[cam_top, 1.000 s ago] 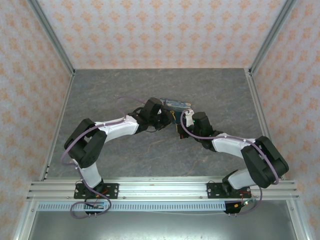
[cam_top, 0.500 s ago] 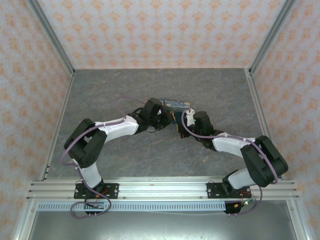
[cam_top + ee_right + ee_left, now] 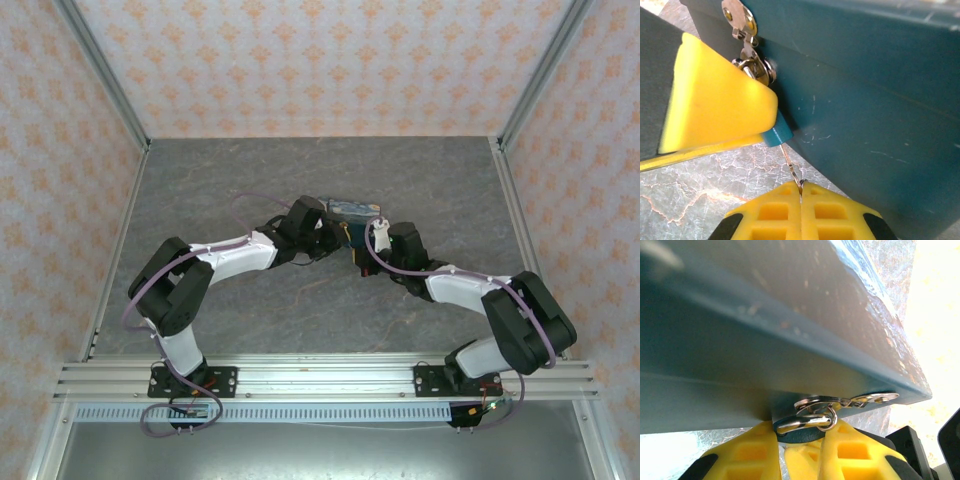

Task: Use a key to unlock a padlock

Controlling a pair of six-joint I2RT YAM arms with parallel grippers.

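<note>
In the top view the left gripper [image 3: 333,236] sits just left of centre, pressed up to the lower edge of the blue painted tin [image 3: 356,207]. Compared with the frames of the last second, the left arm shows no visible shift. Its wrist view records the yellow fingers [image 3: 752,452] narrowed onto the padlock [image 3: 796,436]. The dark teal body is clamped between them at the bottom centre of the frame, and the silvery shackle [image 3: 807,421] is threaded through the tin's hasp [image 3: 872,399] just under the tin wall. To the right, the right gripper [image 3: 357,250] has hardly moved over the same second. Its wrist view shows its fingers pressed together at the bottom centre on the key [image 3: 791,167]. This thin tan sliver runs up and left to the lower end of the padlock body, which protrudes below the left gripper's finger in the upper left. The tip meets the teal end face; how far it has entered cannot be determined. Assessment: there is almost no change, the key is already at the keyway, insertion is in hand, and turning is not yet done. Risk: the slender sliver may flex or slip if pushed off-axis.
</note>
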